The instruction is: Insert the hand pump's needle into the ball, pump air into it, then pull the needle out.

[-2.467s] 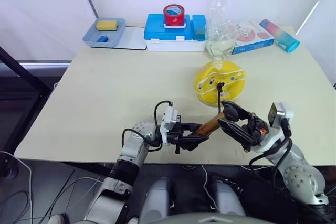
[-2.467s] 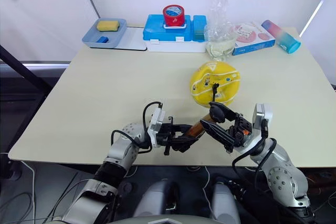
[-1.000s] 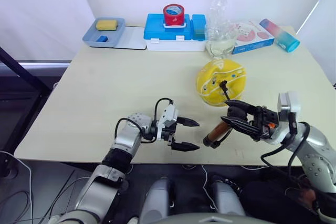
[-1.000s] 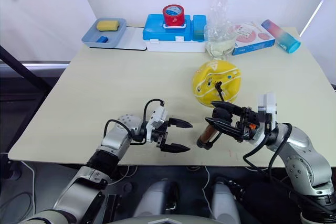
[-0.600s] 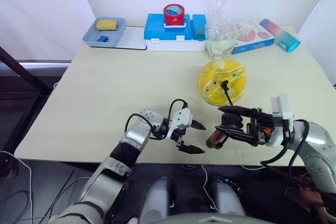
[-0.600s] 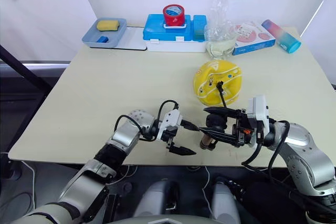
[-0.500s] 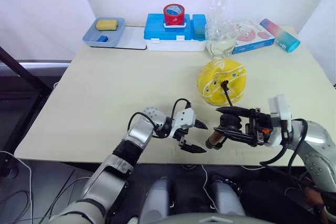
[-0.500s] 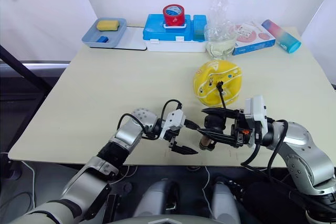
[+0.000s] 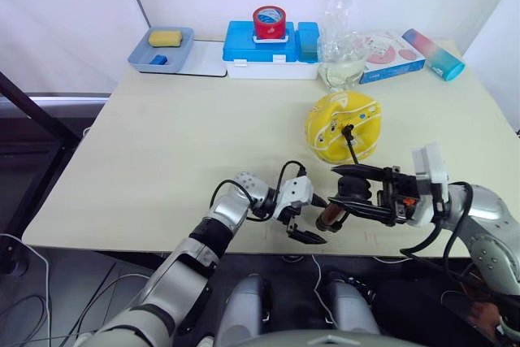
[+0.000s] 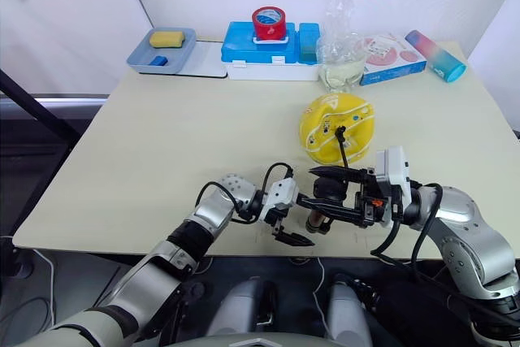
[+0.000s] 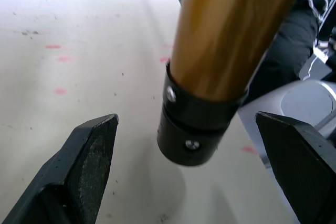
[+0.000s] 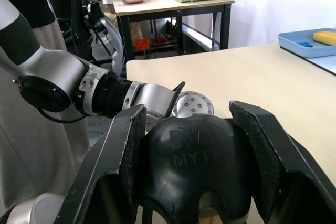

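Head view: near the table's [image 9: 162, 144] front edge, the right pincer [image 9: 357, 193] grips the pump [image 9: 331, 215] by its handle; its hose reaches the ball [image 9: 342, 126] behind. A tray [image 9: 180, 49] holds a sponge [image 9: 165, 38].

Left wrist view: the left pincer [image 11: 191, 169] is spread wide around the pump's bottom cap.

Right wrist view: both fingers [image 12: 118, 166] squeeze the handle.

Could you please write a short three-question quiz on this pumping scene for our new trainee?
1. True or false: the left end effector is clamped on the hand pump.
2. What does the right end effector grip? A) the pump's black T-handle B) the ball C) nothing
3. Fill in: the pump's hose leads up to the yellow ____.

Key: 1 false, its jaws stand open around the pump's lower end; 2 A; 3 ball.
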Motion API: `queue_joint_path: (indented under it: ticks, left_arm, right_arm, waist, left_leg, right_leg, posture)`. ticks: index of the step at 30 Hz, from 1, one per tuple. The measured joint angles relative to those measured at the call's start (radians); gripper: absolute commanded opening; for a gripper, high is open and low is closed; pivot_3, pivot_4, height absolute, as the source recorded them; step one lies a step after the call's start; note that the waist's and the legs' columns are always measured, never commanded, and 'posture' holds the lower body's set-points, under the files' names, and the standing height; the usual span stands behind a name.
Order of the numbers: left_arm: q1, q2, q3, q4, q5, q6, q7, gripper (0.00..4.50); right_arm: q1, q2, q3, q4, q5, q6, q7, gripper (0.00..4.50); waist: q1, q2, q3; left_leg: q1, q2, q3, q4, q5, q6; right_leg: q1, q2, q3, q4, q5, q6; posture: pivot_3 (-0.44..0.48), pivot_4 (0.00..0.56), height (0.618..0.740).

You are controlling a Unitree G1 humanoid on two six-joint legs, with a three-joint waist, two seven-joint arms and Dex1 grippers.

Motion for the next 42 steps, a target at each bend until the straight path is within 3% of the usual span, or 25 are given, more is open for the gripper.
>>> queue_joint_path:
  ticks: [2, 3, 5, 9, 10, 20, 42]
  left_arm:
    - [0.000, 0.000, 0.001, 0.000, 0.000, 0.000, -0.005, 4.43]
    - [0.000, 0.000, 0.001, 0.001, 0.000, 0.000, -0.007, 3.81]
    - [0.000, 0.000, 0.001, 0.009, 0.000, -0.002, -0.009, 3.28]
    - [0.000, -0.002, 0.001, 0.017, 0.000, -0.003, -0.011, 1.36]
    - [0.001, -0.003, -0.001, 0.017, 0.001, -0.009, -0.014, 1.11]
    - [0.003, -0.027, -0.006, 0.039, 0.022, -0.036, -0.006, 1.09]
    - [-0.061, -0.242, -0.040, 0.266, 0.121, -0.126, 0.176, 1.09]
  right_arm:
    - [0.000, 0.000, 0.000, 0.000, 0.000, 0.000, 0.000, 2.01]
    - [0.000, 0.000, 0.000, 0.000, 0.000, 0.000, 0.000, 2.01]
    - [0.000, 0.000, 0.000, 0.000, 0.000, 0.000, -0.001, 2.01]
    - [0.000, 0.002, 0.000, 0.000, 0.000, 0.000, -0.003, 2.01]
    - [0.000, 0.002, -0.002, 0.001, 0.002, 0.000, -0.005, 2.01]
    - [0.030, -0.020, -0.024, 0.001, 0.015, -0.001, 0.012, 2.01]
    - [0.210, -0.086, -0.262, 0.137, 0.034, -0.088, 0.154, 2.01]
  waist:
    - [0.000, 0.000, 0.000]
    - [0.000, 0.000, 0.000]
    - [0.000, 0.000, 0.000]
    - [0.000, 0.000, 0.000]
    - [0.000, 0.000, 0.000]
    - [0.001, 0.000, 0.000]
    - [0.001, 0.000, 0.000]
  left_leg:
    - [0.000, 0.000, 0.000, 0.000, 0.000, 0.000]
    - [0.000, 0.000, 0.000, 0.000, 0.000, 0.000]
    - [0.000, 0.000, 0.000, 0.000, 0.000, 0.000]
    - [0.000, 0.000, 0.000, 0.000, 0.000, 0.000]
    - [0.000, 0.000, 0.000, 0.000, 0.000, 0.000]
    - [0.000, 0.000, 0.000, 0.000, 0.000, 0.000]
    - [0.000, 0.000, -0.001, 0.000, 0.000, 0.000]
  right_leg:
    - [0.000, 0.000, 0.000, 0.000, 0.000, 0.000]
    - [0.000, 0.000, 0.000, 0.000, 0.000, 0.000]
    - [0.000, 0.000, 0.000, 0.000, 0.000, 0.000]
    - [0.000, 0.000, 0.000, 0.000, 0.000, 0.000]
    - [0.000, 0.000, 0.000, 0.000, 0.000, 0.000]
    - [0.000, 0.000, 0.000, 0.000, 0.000, 0.000]
    - [0.000, 0.000, 0.000, 0.000, 0.000, 0.000]
  posture:
    - [0.000, 0.150, 0.739]
    - [0.000, 0.150, 0.739]
    - [0.000, 0.150, 0.739]
    - [0.000, 0.150, 0.739]
    - [0.000, 0.150, 0.739]
    - [0.000, 0.150, 0.739]
    - [0.000, 0.150, 0.739]
